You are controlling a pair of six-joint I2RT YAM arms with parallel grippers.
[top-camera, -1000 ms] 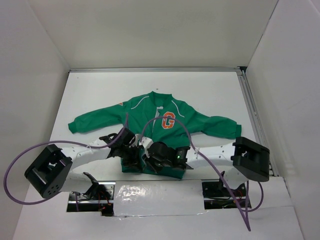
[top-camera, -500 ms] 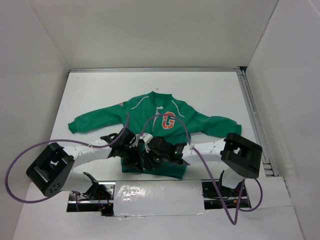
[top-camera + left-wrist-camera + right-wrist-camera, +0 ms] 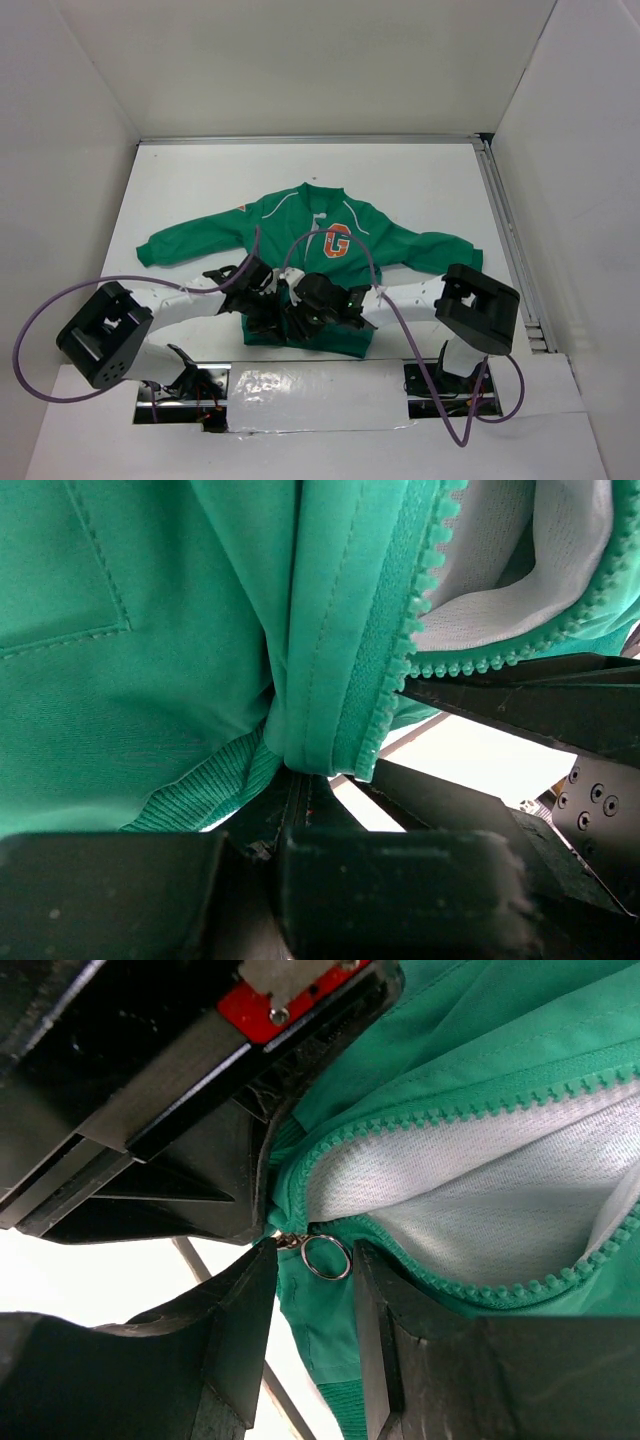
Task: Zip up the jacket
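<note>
The green jacket [image 3: 300, 225] lies flat with its sleeves spread and its orange "G" patch [image 3: 338, 241] facing up. Both grippers meet at its hem. My left gripper [image 3: 268, 305] is shut on the bottom end of the jacket's left front edge [image 3: 320, 710], beside the zipper teeth [image 3: 400, 670]. My right gripper [image 3: 315, 1270] is open. Between its fingers [image 3: 240, 1310] hangs the metal ring pull [image 3: 327, 1256] of the zipper slider, apart from both pads. White lining [image 3: 480, 1190] shows between the two parted rows of teeth.
White walls close in the table [image 3: 420, 180] on the left, back and right. A metal rail [image 3: 505, 230] runs along the right side. Purple cables [image 3: 60, 300] loop from both arms. The left gripper's black body [image 3: 150, 1110] crowds the right wrist view.
My right gripper has opened from nearly shut and now stands around the ring pull. The right arm's elbow has shifted left. The left gripper has kept its hold.
</note>
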